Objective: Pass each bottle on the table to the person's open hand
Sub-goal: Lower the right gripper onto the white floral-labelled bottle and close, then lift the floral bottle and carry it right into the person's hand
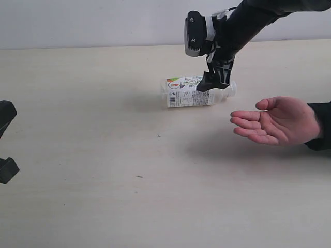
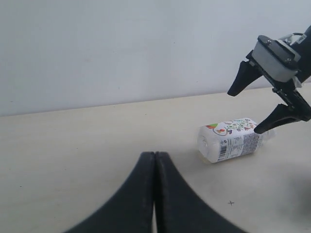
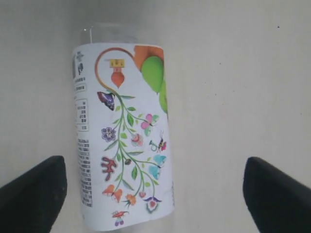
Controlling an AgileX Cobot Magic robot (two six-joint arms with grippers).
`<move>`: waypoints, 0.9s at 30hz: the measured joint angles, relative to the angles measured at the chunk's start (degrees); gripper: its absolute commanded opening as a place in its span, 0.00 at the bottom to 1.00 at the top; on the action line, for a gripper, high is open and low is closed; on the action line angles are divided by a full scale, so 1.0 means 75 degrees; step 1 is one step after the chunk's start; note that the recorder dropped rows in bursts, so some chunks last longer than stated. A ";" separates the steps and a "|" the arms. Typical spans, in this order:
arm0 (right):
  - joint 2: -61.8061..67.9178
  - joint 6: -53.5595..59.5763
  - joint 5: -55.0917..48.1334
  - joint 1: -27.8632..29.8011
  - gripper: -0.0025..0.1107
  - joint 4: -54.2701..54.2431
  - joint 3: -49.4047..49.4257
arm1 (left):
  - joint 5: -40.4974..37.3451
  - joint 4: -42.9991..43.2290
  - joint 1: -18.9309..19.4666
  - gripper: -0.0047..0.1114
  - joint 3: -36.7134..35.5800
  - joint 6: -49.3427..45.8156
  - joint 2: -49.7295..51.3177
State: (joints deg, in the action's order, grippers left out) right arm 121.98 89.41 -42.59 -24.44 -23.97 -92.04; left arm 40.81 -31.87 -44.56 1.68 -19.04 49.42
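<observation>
One bottle (image 1: 194, 92) with a white label and colourful print lies on its side on the cream table (image 1: 103, 186). The other bottles are out of view. My right gripper (image 1: 216, 78) hangs open just above the bottle's neck end. The wrist view looks straight down on the bottle (image 3: 121, 136), which lies between the spread fingers (image 3: 34, 194) nearer one side, touching neither. The left wrist view shows this bottle (image 2: 228, 141) with the right gripper (image 2: 247, 110) over it. My left gripper (image 2: 155, 158) is shut and empty, far from the bottle.
A person's open hand (image 1: 276, 121) rests palm up at the right, a short way from the bottle. Part of the left arm (image 1: 7, 169) shows at the left edge. A plain white wall (image 1: 103, 20) runs behind the table.
</observation>
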 measured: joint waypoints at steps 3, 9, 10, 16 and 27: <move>0.0157 0.0000 0.0182 0.0000 0.86 -0.0003 0.0000 | 0.0000 0.0000 0.0000 0.04 0.0000 0.0000 0.0000; 0.0514 0.0341 0.0269 0.0000 0.86 -0.0032 0.0000 | 0.0000 0.0000 0.0000 0.04 0.0000 0.0000 0.0000; 0.0526 0.0379 0.0269 0.0000 0.86 -0.0032 0.0000 | 0.0000 0.0000 0.0000 0.04 0.0000 0.0000 0.0000; 0.0696 0.0484 0.0286 0.0000 0.86 -0.0064 0.0000 | 0.0000 0.0000 0.0000 0.04 0.0000 0.0000 0.0000; 0.0962 0.0601 0.0553 0.0000 0.72 -0.0306 0.0000 | 0.0000 0.0000 0.0000 0.04 0.0000 0.0000 0.0000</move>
State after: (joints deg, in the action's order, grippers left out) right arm 129.20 93.91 -38.44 -24.44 -26.27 -92.04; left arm 40.81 -31.87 -44.56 1.68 -19.04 49.42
